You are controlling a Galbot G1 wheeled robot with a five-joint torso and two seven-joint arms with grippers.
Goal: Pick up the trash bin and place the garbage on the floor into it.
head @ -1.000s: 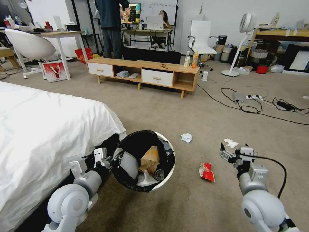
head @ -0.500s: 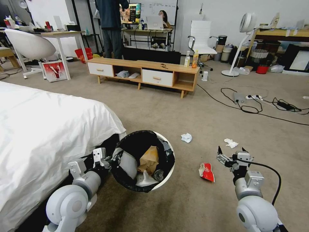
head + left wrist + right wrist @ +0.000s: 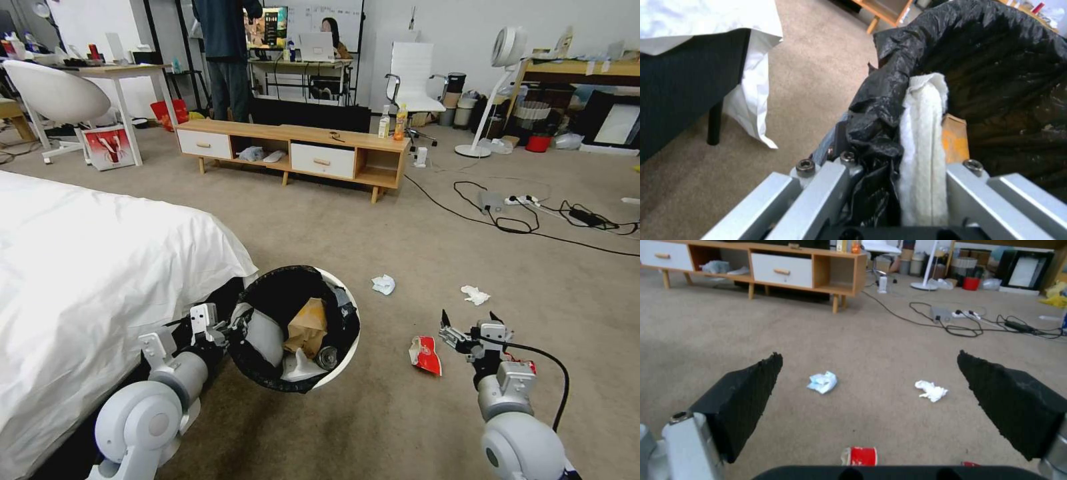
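The trash bin (image 3: 343, 317), round and white with a black bag over its rim, hangs tilted just off the floor (image 3: 400, 427). My left gripper (image 3: 223, 327) is shut on its left rim (image 3: 925, 133), with bag plastic (image 3: 876, 110) pinched between the fingers. A brown paper bag (image 3: 308, 325) and a can (image 3: 327, 358) lie inside. Garbage on the carpet: a red-white wrapper (image 3: 425, 353) (image 3: 859, 456) and two white tissues (image 3: 384, 285) (image 3: 475, 295) (image 3: 822, 382) (image 3: 931, 390). My right gripper (image 3: 467, 328) (image 3: 869, 356) is open, low over the carpet just right of the wrapper.
A bed with a white sheet (image 3: 100, 267) borders the bin on the left. A low wooden cabinet (image 3: 293, 150) with upright bottles (image 3: 393, 123) stands ahead. Black cables and a power strip (image 3: 520, 213) cross the carpet at far right. A small red scrap (image 3: 523, 363) lies beside my right wrist.
My right gripper has drawn back and to the left, ending close beside the red-white wrapper. The head camera has shifted slightly. The left gripper still holds the bin.
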